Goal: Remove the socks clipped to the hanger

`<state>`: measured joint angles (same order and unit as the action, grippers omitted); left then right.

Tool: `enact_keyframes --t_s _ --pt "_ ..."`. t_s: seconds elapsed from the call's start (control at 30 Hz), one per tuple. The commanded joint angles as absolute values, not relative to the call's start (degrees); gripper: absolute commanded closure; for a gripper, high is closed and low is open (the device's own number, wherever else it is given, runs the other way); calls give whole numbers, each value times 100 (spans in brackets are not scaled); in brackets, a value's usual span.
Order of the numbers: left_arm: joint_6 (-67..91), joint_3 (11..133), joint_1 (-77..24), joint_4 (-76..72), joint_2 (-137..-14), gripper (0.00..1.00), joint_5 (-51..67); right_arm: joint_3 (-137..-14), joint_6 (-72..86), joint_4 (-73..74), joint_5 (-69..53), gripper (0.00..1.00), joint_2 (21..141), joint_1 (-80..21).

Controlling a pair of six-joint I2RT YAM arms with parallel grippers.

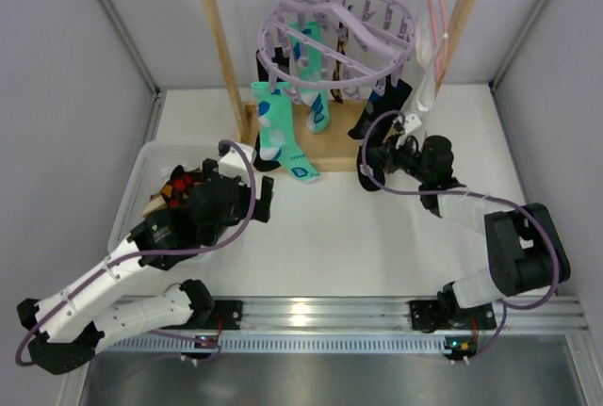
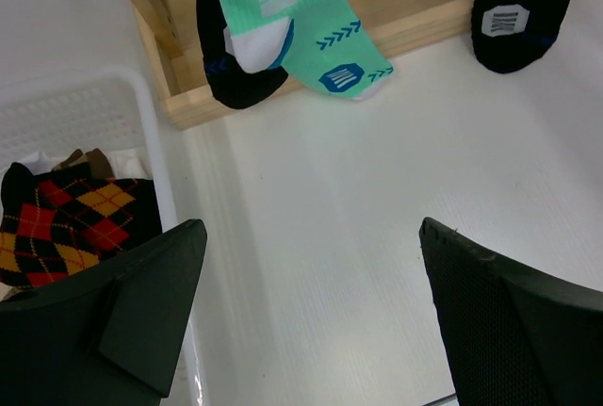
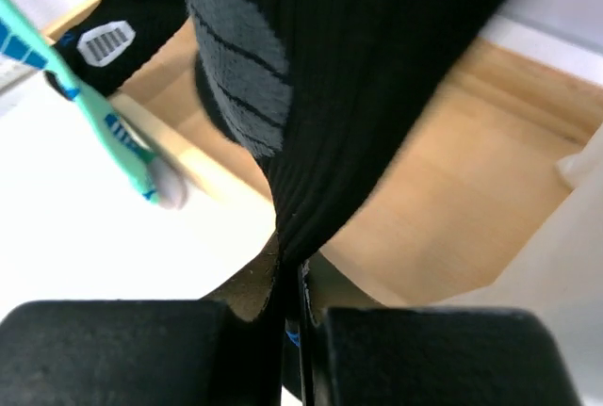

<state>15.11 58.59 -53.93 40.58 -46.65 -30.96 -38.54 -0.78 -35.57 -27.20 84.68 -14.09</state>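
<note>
Fingers [image 3: 141,354] of the right gripper [image 3: 294,304] are pressed together on a black ribbed sock [image 3: 377,67]. Fingers [image 2: 499,312] of the left gripper [image 2: 311,229] are spread wide.

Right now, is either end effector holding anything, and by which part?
The right end effector is shut on a black sock, pinching its ribbed fabric low down. The left end effector is open, empty.

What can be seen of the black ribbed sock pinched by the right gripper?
The black ribbed knit sock, with a grey patch crossed by dark stripes, hangs from the round lilac plastic hanger above the wooden base. The right gripper is shut on its lower end, the fabric narrowing into the pinch.
</note>
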Motion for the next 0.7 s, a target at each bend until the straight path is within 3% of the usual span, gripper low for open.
enact_keyframes --t_s 0.0,0.13,0.4,0.67 --pt "1924 6169 -5379 3920 -4649 2 -3522 -3447 517 -4771 -2953 100 7964 -1529" --pt "2792 6424 -5379 3911 -4518 2 -3902 -2945 835 -5150 -2603 100 7446 -1932" --pt "2681 7977 -5379 3858 -5314 2 -2971 -2504 721 -4450 472 100 6320 -3960" --pt "2154 9640 -5484 3893 -6915 2 -3118 -3487 53 -3674 2976 100 6951 -5870"
